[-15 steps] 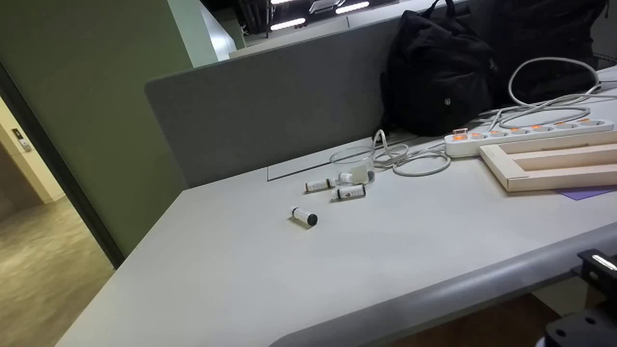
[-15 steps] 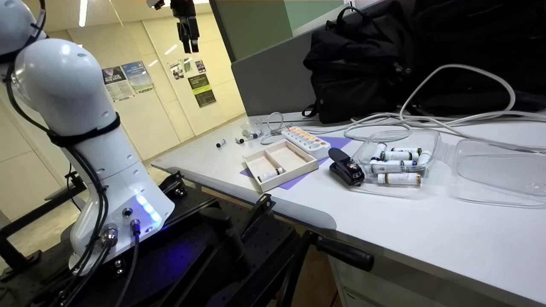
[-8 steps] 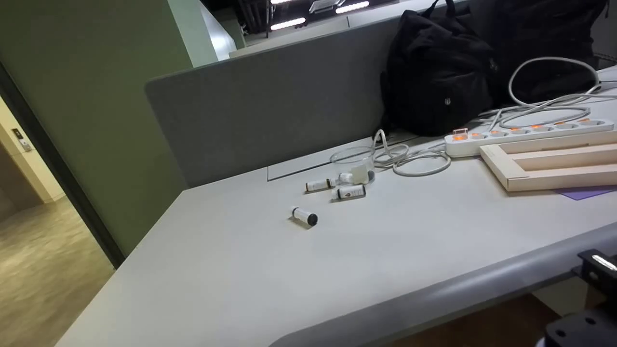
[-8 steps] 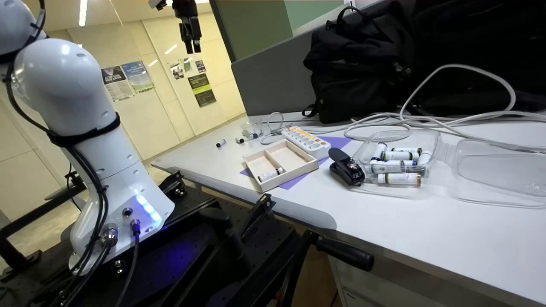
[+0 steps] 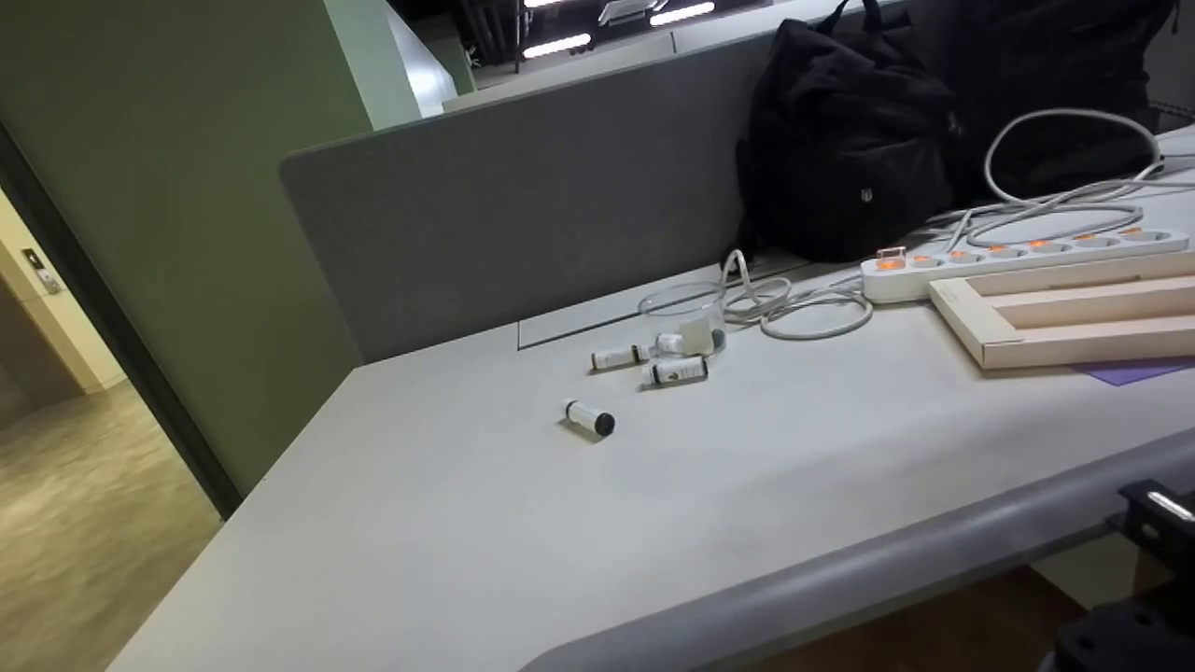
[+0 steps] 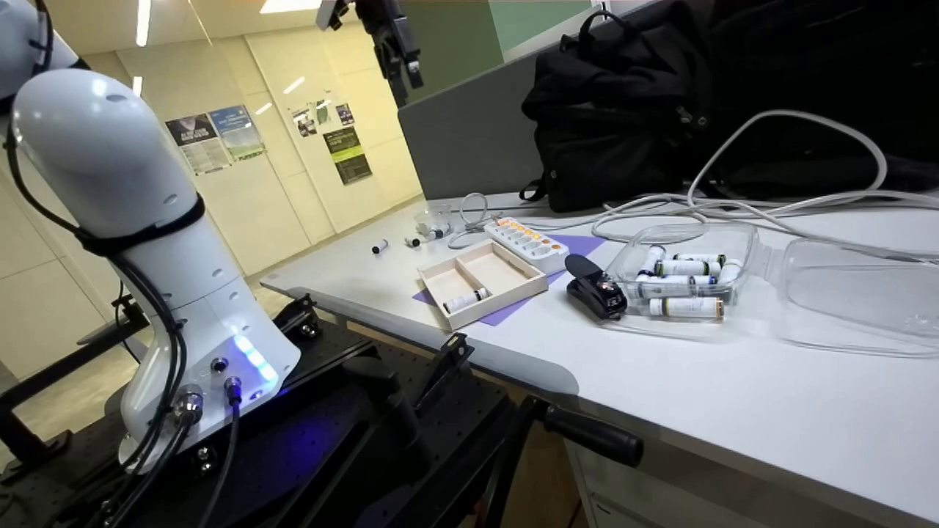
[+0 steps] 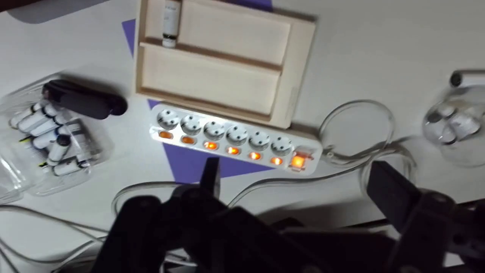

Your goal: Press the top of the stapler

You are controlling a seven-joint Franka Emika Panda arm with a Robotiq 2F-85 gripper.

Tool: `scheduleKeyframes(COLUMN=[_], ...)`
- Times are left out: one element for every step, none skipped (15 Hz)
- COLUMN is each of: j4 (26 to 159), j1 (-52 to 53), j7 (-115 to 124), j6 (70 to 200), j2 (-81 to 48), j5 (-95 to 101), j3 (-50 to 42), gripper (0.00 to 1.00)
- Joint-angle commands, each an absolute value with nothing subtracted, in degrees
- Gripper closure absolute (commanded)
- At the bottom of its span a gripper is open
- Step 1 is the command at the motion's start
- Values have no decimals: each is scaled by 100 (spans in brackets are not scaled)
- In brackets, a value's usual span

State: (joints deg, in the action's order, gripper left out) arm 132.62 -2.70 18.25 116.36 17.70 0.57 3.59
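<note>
Two fingers [image 7: 209,176] of my claw [image 7: 293,172] stand spread wide, nothing between them, high above the counter [image 6: 733,411] and well apart from the stapler [image 6: 596,287], which lies in from the front edge, the edge along my base [image 6: 213,323]. If I come down like this, I may straddle its top or catch it with only one finger, and an off-centre push could tip or skid it. One end sits against or just beside a clear box [image 7: 53,185] of vials [image 6: 686,308], I can't tell which, so a skid might shove those too. The wooden tray [image 7: 300,64] and the power strip [image 7: 237,138] lie near its other end, leaving little room for a stray finger. Toward the back edge, a looping cable [image 6: 792,114] could snag me, and a black backpack [image 6: 612,117] standing there would block a wide swing.
</note>
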Motion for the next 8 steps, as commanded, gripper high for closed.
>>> scheduleKeyframes(j4=[13873,13890,13631,13676,13679,13679,13679,13680], j1=[-759,-904,-731,-842,-857,-832,-783,-744], j7=[1749,1638,1725,1565,1525,1528,1567,1601], j6=[12242,12117,12090,12082,12079,12080,12083,12084], j2=[2423,2530,2096,2191,2207,2186,2151,2124], j5=[116,-61,88,86,85,86,90,91], j3=[-236,-467,-161,-301,-327,-297,-212,-163], gripper=[0,0,0,0,0,0,0,0])
